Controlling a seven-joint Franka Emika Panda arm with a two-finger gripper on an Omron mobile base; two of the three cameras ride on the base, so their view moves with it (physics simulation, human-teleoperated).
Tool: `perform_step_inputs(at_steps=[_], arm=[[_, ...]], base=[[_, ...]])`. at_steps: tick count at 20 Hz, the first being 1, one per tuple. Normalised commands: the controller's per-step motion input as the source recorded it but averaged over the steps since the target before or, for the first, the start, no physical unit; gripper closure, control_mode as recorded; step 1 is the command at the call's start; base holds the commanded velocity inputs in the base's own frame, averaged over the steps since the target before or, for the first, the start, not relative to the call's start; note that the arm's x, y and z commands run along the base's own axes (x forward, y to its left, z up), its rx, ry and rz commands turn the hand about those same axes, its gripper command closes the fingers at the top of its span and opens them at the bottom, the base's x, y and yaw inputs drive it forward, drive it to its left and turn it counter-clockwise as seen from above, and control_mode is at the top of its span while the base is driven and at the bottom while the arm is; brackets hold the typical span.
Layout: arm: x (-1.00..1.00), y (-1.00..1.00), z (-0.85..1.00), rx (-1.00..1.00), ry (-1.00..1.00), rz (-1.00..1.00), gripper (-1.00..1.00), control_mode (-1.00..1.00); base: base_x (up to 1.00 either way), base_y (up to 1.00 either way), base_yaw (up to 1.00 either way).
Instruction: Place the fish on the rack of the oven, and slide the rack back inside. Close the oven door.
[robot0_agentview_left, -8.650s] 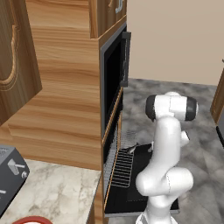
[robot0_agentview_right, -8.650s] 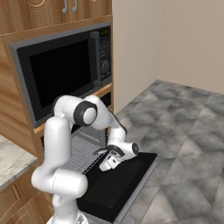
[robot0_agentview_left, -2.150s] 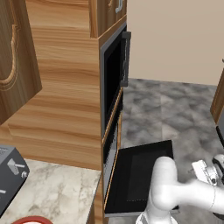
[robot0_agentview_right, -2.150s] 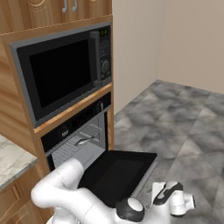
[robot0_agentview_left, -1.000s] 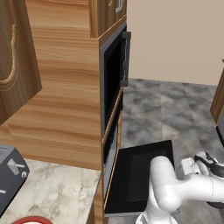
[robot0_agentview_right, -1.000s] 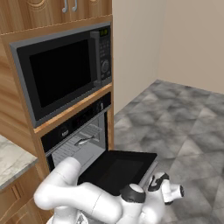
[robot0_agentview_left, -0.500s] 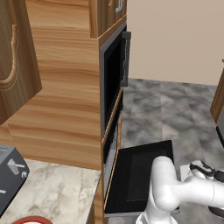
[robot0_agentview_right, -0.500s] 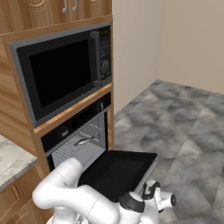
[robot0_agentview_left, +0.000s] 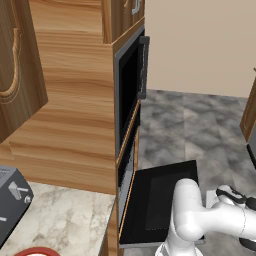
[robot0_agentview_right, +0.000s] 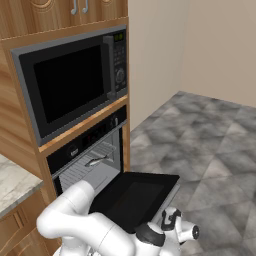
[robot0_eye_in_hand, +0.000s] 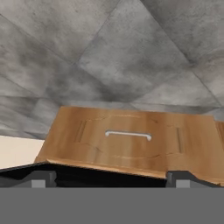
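Oven (robot0_agentview_right: 90, 160) open, fish (robot0_agentview_right: 96, 160) on rack (robot0_agentview_right: 85, 167)

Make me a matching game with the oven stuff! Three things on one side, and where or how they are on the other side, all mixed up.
Things:
1. fish
2. oven door
3. gripper

Places or states:
A. dropped down flat, open
B. lying on the rack inside the oven
C. open, empty, low near the door's outer edge

Pairs: 1-B, 2-A, 3-C
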Motion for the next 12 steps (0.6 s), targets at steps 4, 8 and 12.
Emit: perform_step_inputs(at_steps=[4,8,12], arm=[[0.34,0.20,-0.73,0.28,-0.05,0.53,-1.00,-1.00],[0.34,0.13,-1.00,0.23,-0.02,0.61,-1.00,-1.00],[0.02,-0.14,-1.00,0.18,0.08,0.52,-1.00,-1.00]], base=[[0.00,0.00,0.00],[0.00,0.00,0.00],[0.00,0.00,0.00]])
